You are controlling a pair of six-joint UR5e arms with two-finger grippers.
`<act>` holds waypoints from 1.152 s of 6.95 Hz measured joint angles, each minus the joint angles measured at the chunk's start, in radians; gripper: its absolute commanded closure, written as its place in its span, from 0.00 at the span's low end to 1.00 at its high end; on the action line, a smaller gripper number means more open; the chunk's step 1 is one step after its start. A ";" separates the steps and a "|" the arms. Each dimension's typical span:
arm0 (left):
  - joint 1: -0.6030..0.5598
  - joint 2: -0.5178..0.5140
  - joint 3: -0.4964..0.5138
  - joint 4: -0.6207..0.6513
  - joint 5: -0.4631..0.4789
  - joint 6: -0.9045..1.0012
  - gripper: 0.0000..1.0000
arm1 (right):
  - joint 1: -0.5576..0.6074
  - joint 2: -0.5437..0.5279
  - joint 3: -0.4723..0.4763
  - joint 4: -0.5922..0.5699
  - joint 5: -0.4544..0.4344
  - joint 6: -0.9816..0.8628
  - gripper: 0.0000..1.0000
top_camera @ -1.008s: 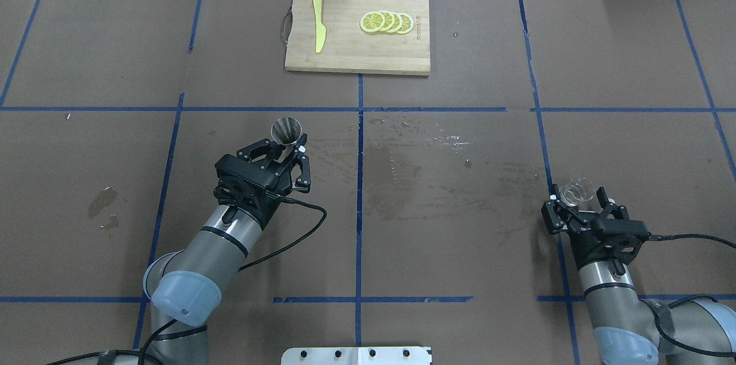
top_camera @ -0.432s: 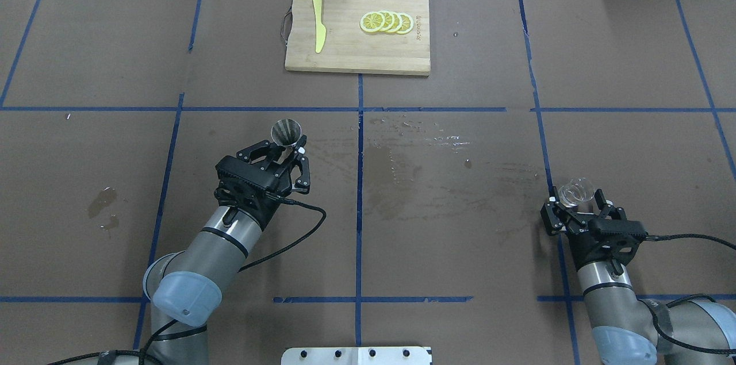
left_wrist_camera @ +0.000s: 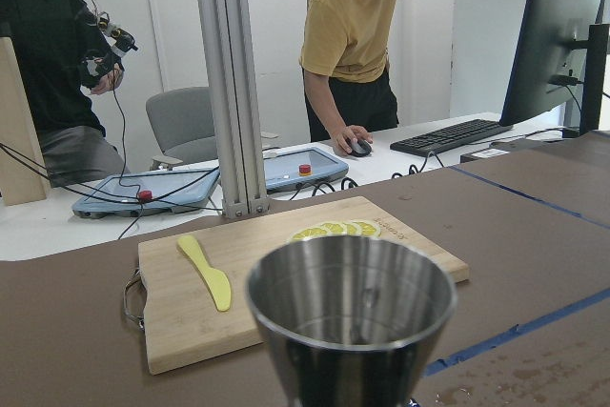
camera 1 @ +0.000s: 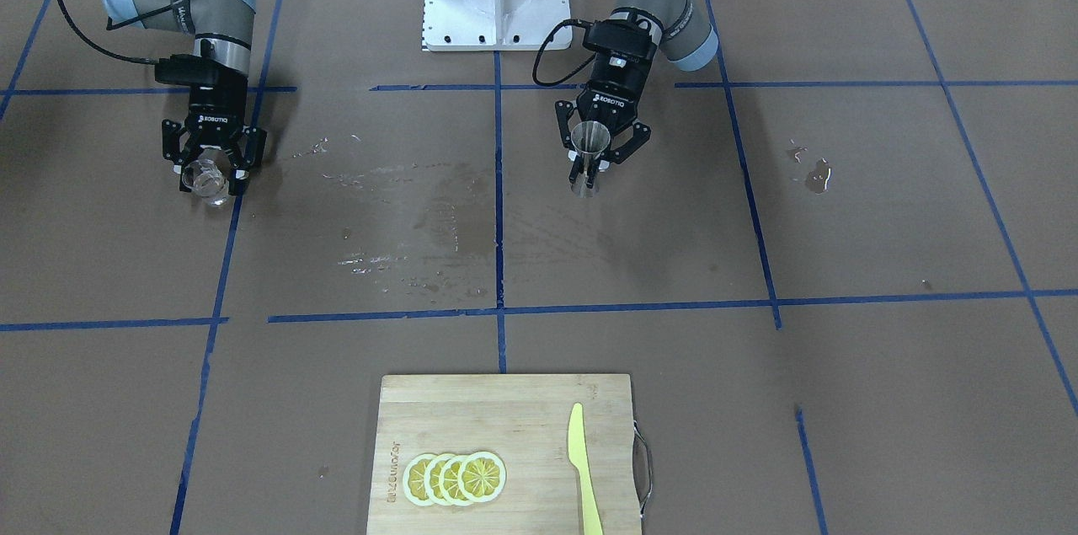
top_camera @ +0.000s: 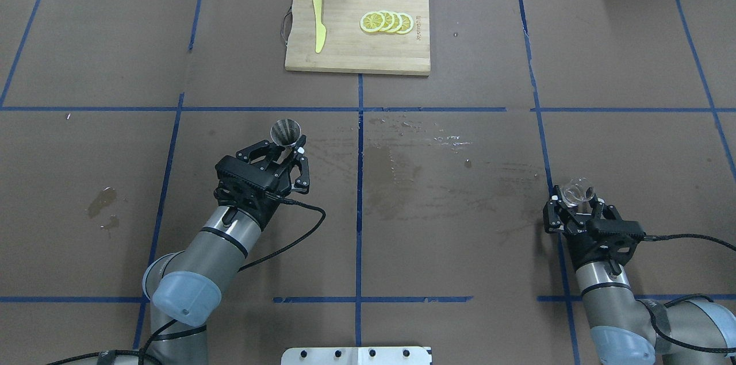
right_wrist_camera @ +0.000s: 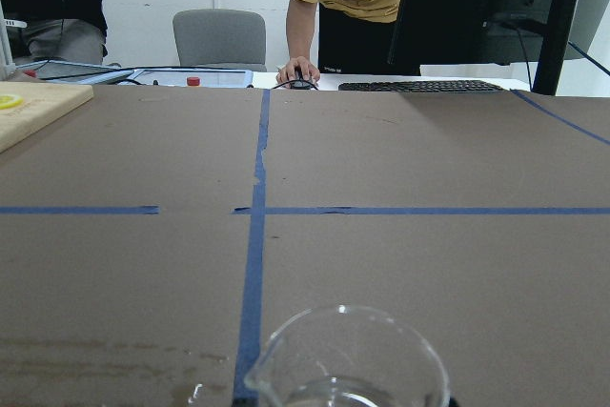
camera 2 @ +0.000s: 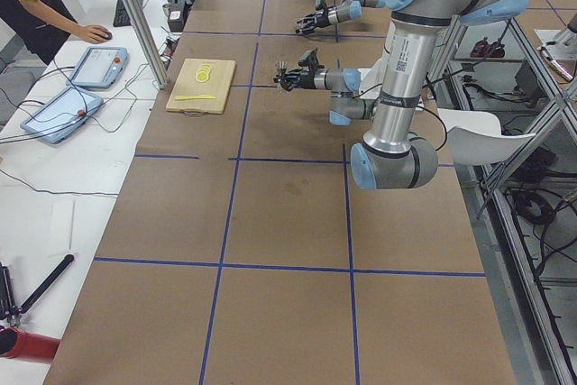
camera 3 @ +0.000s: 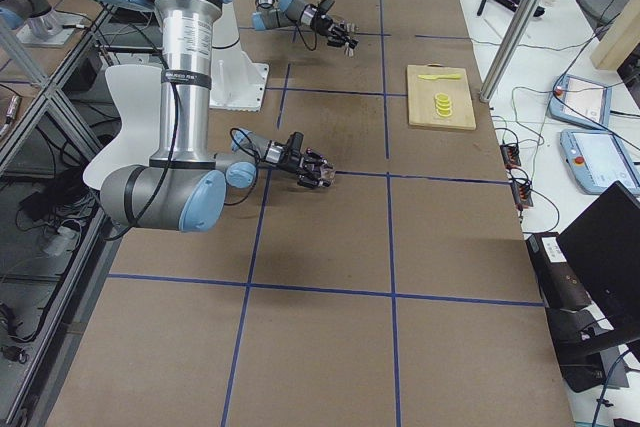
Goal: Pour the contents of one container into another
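The silver jigger point(top_camera: 286, 131) stands upright left of the table's centre line, and my left gripper point(top_camera: 288, 150) is shut on its narrow waist. The front view shows the jigger point(camera 1: 589, 149) between the fingers, and its open cone point(left_wrist_camera: 351, 304) fills the left wrist view. The clear glass cup point(top_camera: 577, 191) with its pouring lip sits near the table's right side, upright, with a little liquid in it. My right gripper point(top_camera: 575, 206) is closing on the glass cup point(camera 1: 206, 179). Its rim point(right_wrist_camera: 348, 355) shows at the bottom of the right wrist view.
A wooden cutting board point(top_camera: 356, 60) at the far middle carries lemon slices point(top_camera: 386, 22) and a yellow plastic knife point(top_camera: 318, 20). Wet patches point(top_camera: 402, 158) mark the brown table cover between the two arms. People stand beyond the far edge.
The right gripper's fingers have drawn in around the glass cup and the wrist has shifted slightly. The left arm and the jigger have not moved.
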 measured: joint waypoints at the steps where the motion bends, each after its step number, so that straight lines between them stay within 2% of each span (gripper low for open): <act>1: 0.000 0.000 0.000 0.000 0.000 0.000 1.00 | 0.000 0.000 0.000 0.000 0.003 0.000 0.91; 3: 0.000 0.000 0.000 0.000 0.000 0.001 1.00 | 0.006 0.000 0.017 0.037 0.022 -0.052 0.98; 5: 0.004 0.001 0.001 0.001 0.001 0.010 1.00 | 0.026 0.009 0.086 0.206 0.050 -0.332 1.00; 6: 0.007 0.002 0.002 -0.001 0.001 0.013 1.00 | 0.033 0.031 0.125 0.239 0.057 -0.428 1.00; 8: 0.021 0.002 0.010 -0.003 -0.002 0.016 1.00 | 0.037 0.147 0.159 0.248 0.057 -0.590 1.00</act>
